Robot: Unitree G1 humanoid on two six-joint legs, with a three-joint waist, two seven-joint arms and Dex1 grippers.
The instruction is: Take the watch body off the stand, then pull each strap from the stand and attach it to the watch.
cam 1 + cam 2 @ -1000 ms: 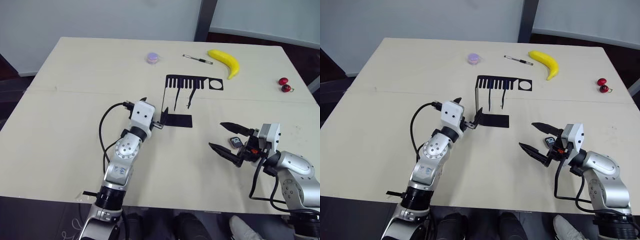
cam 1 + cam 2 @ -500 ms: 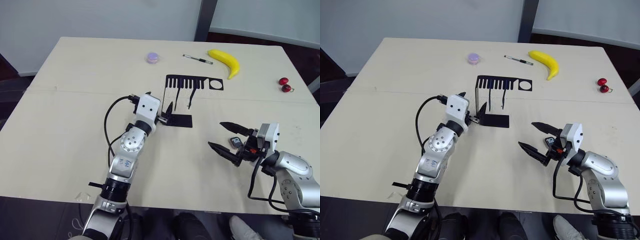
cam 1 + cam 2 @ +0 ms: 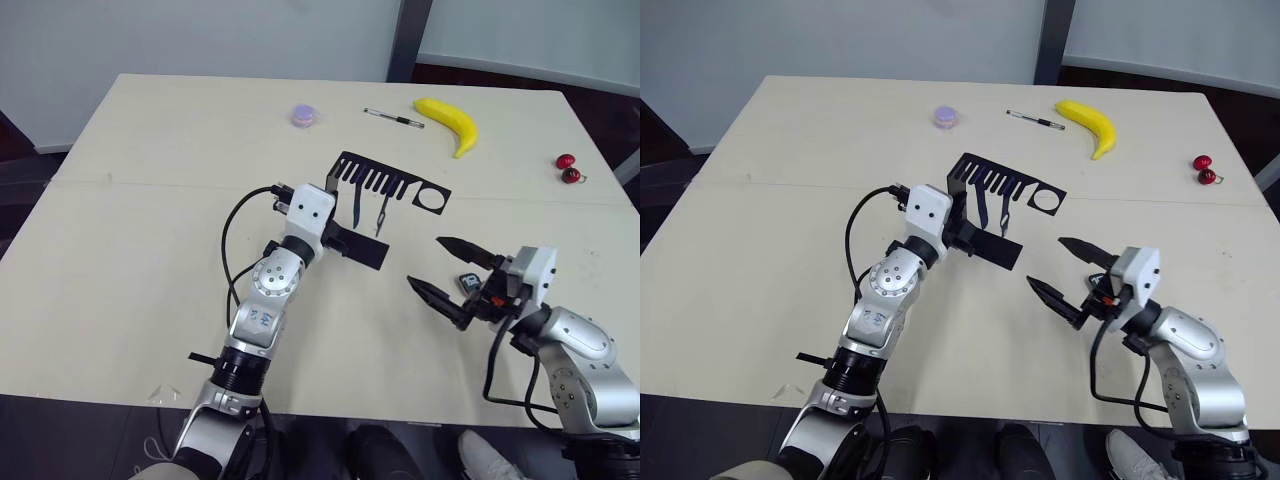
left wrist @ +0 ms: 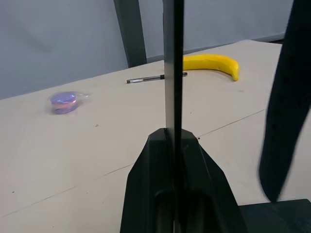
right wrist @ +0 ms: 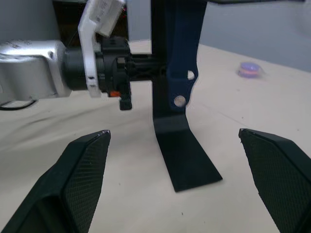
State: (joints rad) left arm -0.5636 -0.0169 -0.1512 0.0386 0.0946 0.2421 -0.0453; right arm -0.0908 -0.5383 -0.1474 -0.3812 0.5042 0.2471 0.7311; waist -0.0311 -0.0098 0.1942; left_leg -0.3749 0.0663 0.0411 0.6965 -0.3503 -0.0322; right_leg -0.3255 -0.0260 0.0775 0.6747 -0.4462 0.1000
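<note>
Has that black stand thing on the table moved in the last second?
Yes. The stand, clamped in the left end effector, has swung round: its slotted top arm, earlier level with the table seam, now slants toward the right end effector.

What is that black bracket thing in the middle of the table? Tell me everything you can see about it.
The stand is a thin black bracket that looks like sheet metal: a flat foot on the table, a tall upright, and a top arm cut with comb-like slots and a round hole at its far end. Two dark straps hang from the slots. It sits turned at an angle to the table edge. The left tool is shut on its upright; the right tool is open and apart from it.
</note>
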